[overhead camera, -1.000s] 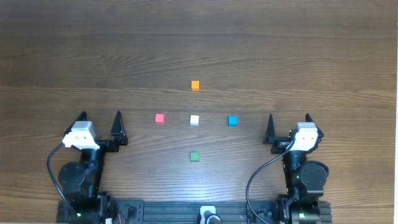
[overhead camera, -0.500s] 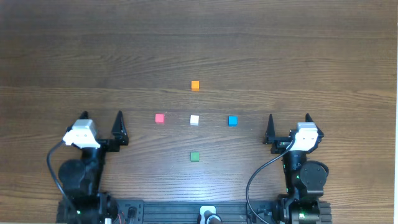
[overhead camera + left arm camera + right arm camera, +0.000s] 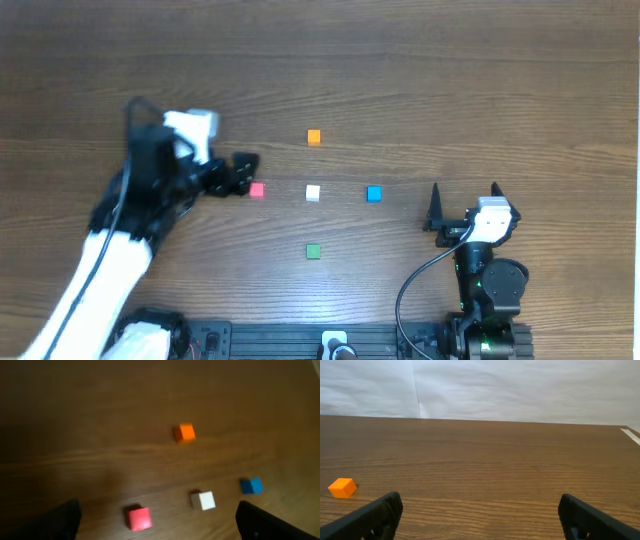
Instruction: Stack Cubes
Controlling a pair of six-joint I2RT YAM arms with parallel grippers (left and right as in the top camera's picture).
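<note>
Five small cubes lie on the wooden table: orange [image 3: 314, 137], pink [image 3: 257, 190], white [image 3: 313, 193], blue [image 3: 374, 194] and green [image 3: 313, 252]. My left gripper [image 3: 240, 176] is raised just left of the pink cube, open. In its wrist view the pink cube [image 3: 138, 518] sits between the open fingertips, with the white [image 3: 203, 500], blue [image 3: 250, 485] and orange [image 3: 185, 433] cubes farther off. My right gripper [image 3: 463, 207] stands open near its base at the lower right, apart from all cubes. Its wrist view catches the orange cube [image 3: 342, 487].
The wooden table [image 3: 450, 90] is bare beyond the cubes. A pale wall [image 3: 520, 390] rises behind the table's far edge in the right wrist view.
My left arm has swung up from its rest pose near the base and moved right toward the pink cube. The right arm and the cubes have not moved.
</note>
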